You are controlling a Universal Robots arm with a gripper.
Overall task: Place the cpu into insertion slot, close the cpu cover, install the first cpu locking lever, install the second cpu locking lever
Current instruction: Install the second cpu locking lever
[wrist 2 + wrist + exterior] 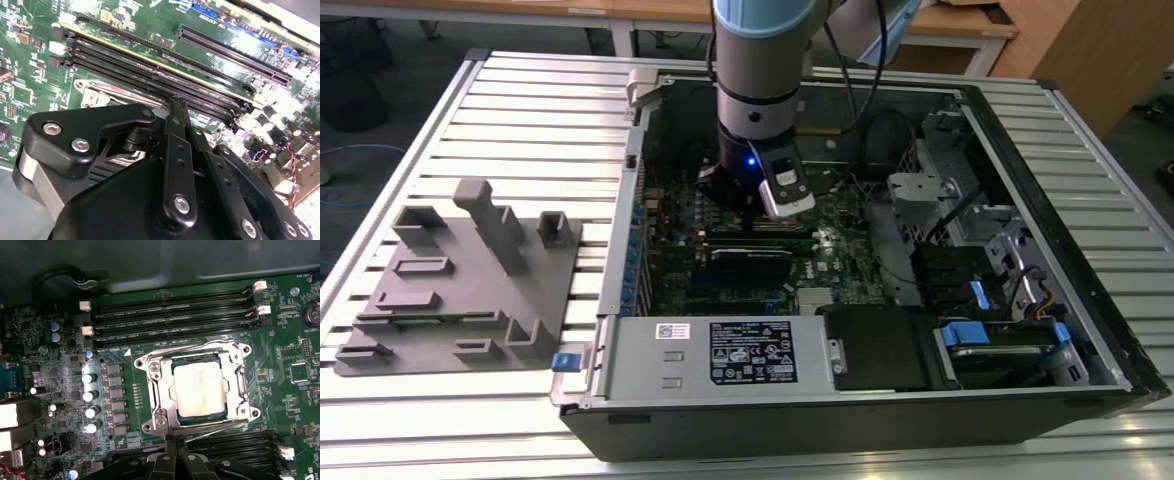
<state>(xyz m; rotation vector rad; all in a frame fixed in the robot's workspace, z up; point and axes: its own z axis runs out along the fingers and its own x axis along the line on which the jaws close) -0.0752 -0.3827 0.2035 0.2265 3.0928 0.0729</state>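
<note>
Dull silver-grey square cpu (198, 388): seated in the black square insertion slot (176, 416), framed by the closed thin silver metal cpu cover (159, 391). Black gripper (175, 440): jaws together, tips at the cover's 6 o'clock edge. Green motherboard (280, 385) inside the open black computer case (1087, 290) on the slatted table (520, 120).

The arm (761, 60) reaches down into the open computer case (854, 400) over the motherboard (720, 270).

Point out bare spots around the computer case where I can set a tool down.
Free: the slatted table beyond the grey fixture, and the strip along the case's front. Crowded: inside the case, where the pincer hangs beside the cpu and cpu cover.
</note>
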